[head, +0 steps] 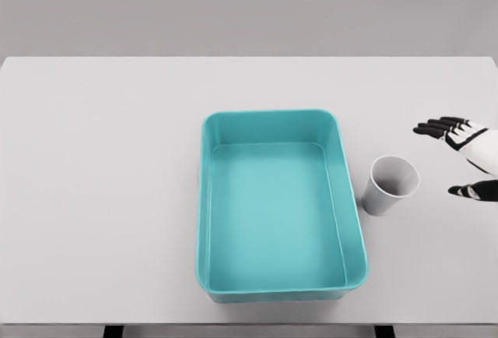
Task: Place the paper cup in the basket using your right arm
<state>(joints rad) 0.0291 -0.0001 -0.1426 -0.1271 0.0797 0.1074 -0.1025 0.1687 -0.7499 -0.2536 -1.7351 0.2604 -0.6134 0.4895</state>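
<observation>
Centrally on the white table (101,167) sat the teal basket (208,198), holding nothing. Just right of it stood the paper cup (389,186), upright and likewise unfilled. Farther right, the right hand (467,151) hovered with fingers spread, grasping nothing.

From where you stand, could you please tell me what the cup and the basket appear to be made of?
The cup looks like thin paper or card: white, matte, with a thin rim and a plain tapered wall. The basket looks like moulded plastic: uniform teal, rounded corners, solid walls and a soft sheen. As this is a render, both are guesses.
</observation>
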